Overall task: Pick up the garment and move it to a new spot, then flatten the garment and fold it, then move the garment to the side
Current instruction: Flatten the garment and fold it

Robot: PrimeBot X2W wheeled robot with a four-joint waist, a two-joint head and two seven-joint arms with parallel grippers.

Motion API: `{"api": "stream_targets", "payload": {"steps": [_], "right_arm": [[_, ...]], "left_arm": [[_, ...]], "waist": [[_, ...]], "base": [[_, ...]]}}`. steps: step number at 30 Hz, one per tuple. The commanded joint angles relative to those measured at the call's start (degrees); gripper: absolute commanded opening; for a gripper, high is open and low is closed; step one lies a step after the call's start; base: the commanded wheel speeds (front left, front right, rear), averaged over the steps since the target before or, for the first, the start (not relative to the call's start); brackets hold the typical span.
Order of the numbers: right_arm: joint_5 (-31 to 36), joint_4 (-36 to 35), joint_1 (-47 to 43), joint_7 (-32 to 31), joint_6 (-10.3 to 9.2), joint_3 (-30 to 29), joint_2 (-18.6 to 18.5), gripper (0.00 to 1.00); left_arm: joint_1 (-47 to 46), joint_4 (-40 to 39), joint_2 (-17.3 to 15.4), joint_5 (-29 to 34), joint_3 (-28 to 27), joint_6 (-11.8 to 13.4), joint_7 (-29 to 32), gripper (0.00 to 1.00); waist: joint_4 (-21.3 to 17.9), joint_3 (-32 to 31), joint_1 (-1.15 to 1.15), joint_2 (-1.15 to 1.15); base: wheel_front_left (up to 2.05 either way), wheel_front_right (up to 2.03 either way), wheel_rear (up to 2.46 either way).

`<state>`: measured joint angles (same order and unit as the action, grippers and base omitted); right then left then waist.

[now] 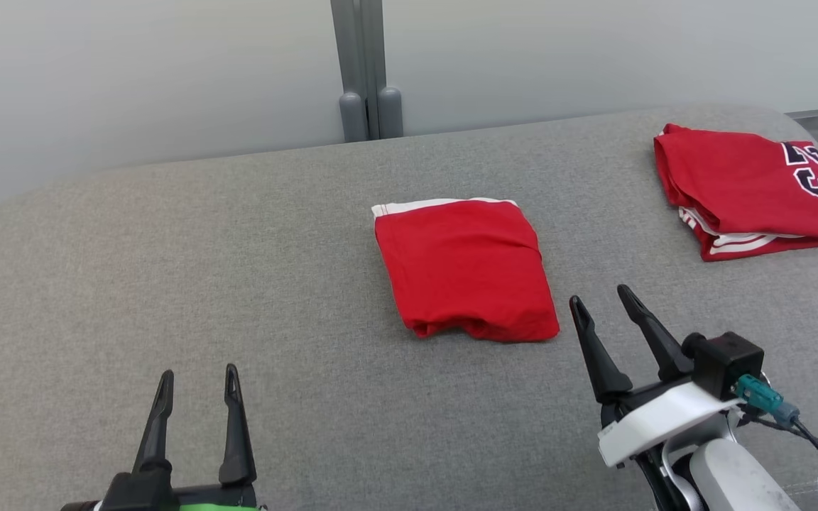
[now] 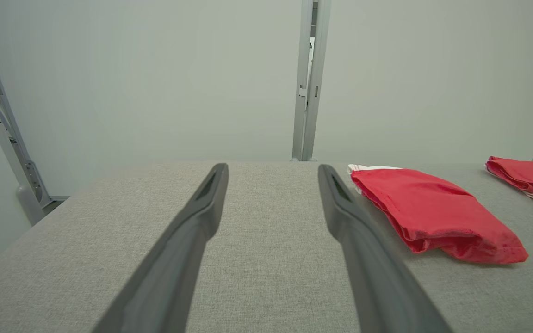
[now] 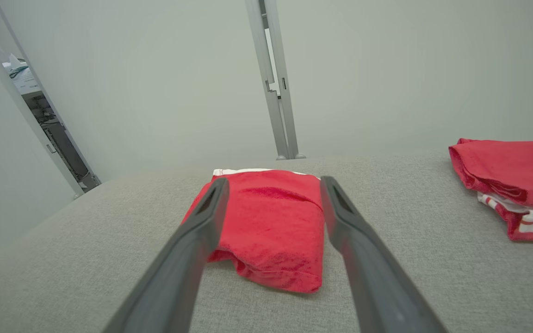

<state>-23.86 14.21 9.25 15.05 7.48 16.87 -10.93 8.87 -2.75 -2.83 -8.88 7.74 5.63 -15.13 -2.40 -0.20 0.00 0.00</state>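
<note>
Garments: two are lying on the grey fabric surface (image 1: 238,298), a folded red garment (image 1: 466,270) at its middle and a red numbered jersey (image 1: 750,184) at the far right, well apart.
Grippers: two; the left gripper (image 1: 199,370) and the right gripper (image 1: 601,294) are both standing spread wide, gripping nothing.
Garment against right gripper: it is lying just ahead and left of the fingertips, not touching them.
Views: the head view is showing the jersey's dark number; the right wrist view is framing the garment between its fingers, while the left wrist view is showing it off to their right.
</note>
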Motion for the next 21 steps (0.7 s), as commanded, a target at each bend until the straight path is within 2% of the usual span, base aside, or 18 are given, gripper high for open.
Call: {"api": "stream_targets", "payload": {"steps": [1, 9, 21], "right_arm": [[2.07, -0.95, -1.9, 0.12, 0.02, -1.21, 0.9, 1.0], [10.9, -2.56, -6.11, 0.13, 0.02, -4.8, 3.38, 1.0], [13.5, -2.0, -7.78, 0.13, 0.02, -6.9, 5.06, 1.0]], "left_arm": [[1.46, 0.17, -0.13, 0.93, -0.56, -0.02, 0.01, 1.0], [4.26, 0.67, -0.13, 2.16, -2.96, -2.22, 0.01, 1.0], [4.45, 1.68, -0.13, 2.56, -2.85, -2.35, 0.01, 1.0]], "waist": [[-0.83, -0.96, 0.0, 0.0], [-1.04, -2.02, 0.0, 0.0], [-0.08, -3.18, 0.0, 0.0]], "base": [[0.0, 0.0, 0.0], [0.0, 0.0, 0.0], [0.0, 0.0, 0.0]]}}
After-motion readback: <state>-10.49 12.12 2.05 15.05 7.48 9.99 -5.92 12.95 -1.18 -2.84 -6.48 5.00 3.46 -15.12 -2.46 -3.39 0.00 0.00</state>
